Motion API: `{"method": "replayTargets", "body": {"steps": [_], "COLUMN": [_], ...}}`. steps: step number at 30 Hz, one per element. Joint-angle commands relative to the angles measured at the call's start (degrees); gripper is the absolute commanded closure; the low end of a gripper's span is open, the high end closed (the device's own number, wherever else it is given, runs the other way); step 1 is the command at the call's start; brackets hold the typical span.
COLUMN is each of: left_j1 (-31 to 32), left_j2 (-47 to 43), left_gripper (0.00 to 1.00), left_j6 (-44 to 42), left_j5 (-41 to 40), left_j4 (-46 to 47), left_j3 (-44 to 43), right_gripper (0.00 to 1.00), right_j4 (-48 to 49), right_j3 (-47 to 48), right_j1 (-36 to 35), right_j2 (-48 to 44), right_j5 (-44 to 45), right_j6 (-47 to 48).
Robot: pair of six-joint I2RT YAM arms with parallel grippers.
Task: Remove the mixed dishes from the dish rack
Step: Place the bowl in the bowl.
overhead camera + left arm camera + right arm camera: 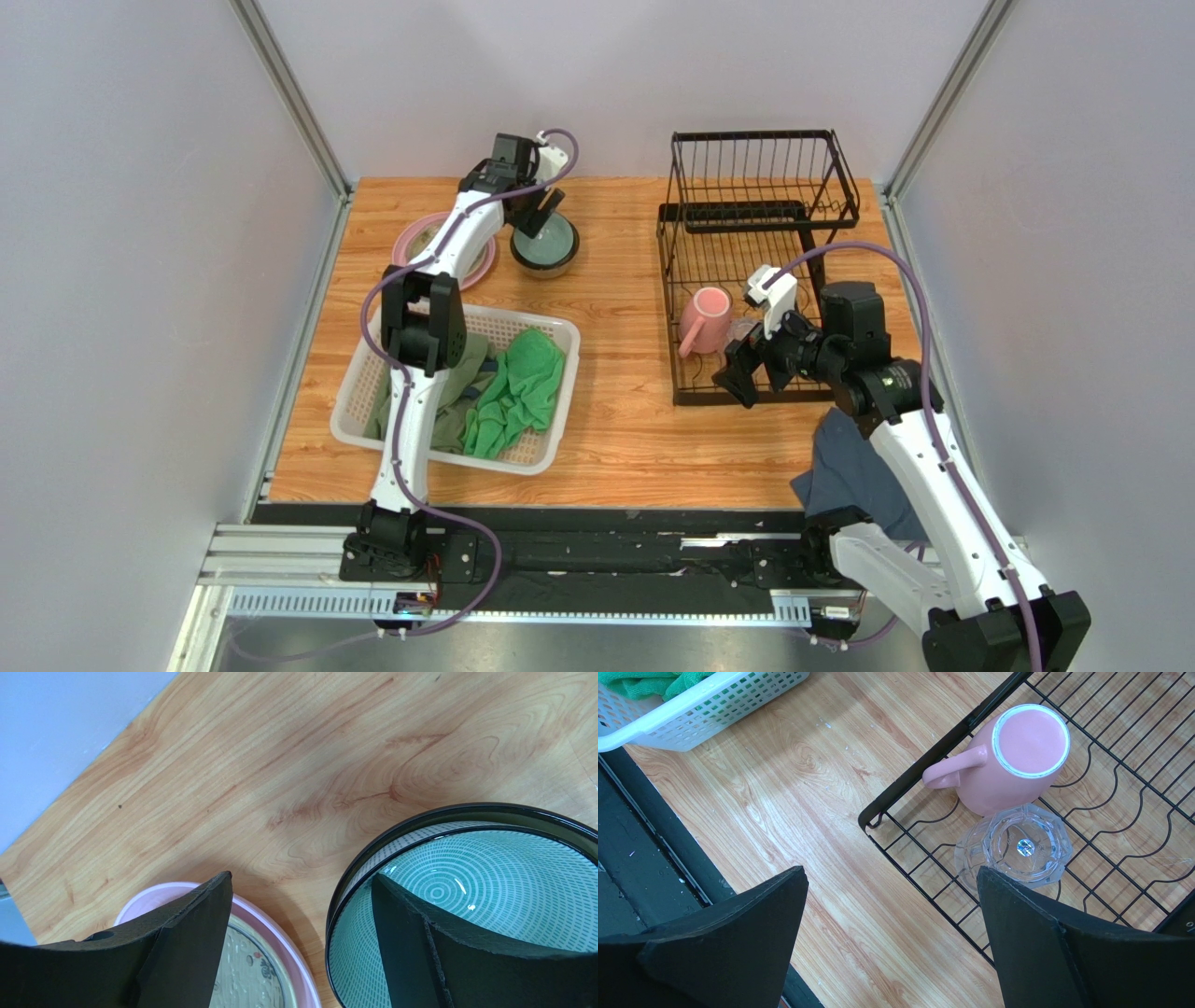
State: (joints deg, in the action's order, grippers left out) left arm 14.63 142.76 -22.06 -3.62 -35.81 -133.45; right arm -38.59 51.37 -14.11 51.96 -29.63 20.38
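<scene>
Right fingers (1046, 952) spread | pink mug (1011, 763) beside glass cup (1022, 843) | basket (703, 714) nearby

The left arm (421, 280) is stretched far forward from its base, the white forearm leading to a wrist bent downward. Below that wrist the left gripper (298, 896) points down. Its jaws are spread wide, with one black finger (189, 938) on either side of the gap and nothing held between them. The right arm (926, 462) is folded at the elbow, its forearm turned inward toward the other arm. Ahead of its wrist the right gripper (892, 882) tilts downward, jaws likewise wide apart and empty.
</scene>
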Motion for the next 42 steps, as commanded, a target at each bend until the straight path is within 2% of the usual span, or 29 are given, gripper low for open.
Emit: {"method": "replayTargets", "body": {"steps": [1,27,42], "left_j1": [-0.5,-0.4,-0.4], "left_j2": [-0.6,-5.1,-16.5], "left_gripper": [0.20,0.19,0.19], "left_j6": [-1.8,-0.3,3.4], "left_j5": [-1.7,0.7,4.3], "left_j4": [5.7,7.8,9.4], "left_j3": [0.1,9.4,15.6], "right_gripper": [0.04,0.04,0.04], "right_j4": [1.5,1.4,4.1], "right_j3": [-0.1,-0.7,-0.9], "right_j1": [-0.1,-0.2,-0.1], "right_j2": [0.2,-0.2,0.0], "right_j5": [-0.4,0.7,7.3], "right_j6": [0.6,1.0,-1.4]}}
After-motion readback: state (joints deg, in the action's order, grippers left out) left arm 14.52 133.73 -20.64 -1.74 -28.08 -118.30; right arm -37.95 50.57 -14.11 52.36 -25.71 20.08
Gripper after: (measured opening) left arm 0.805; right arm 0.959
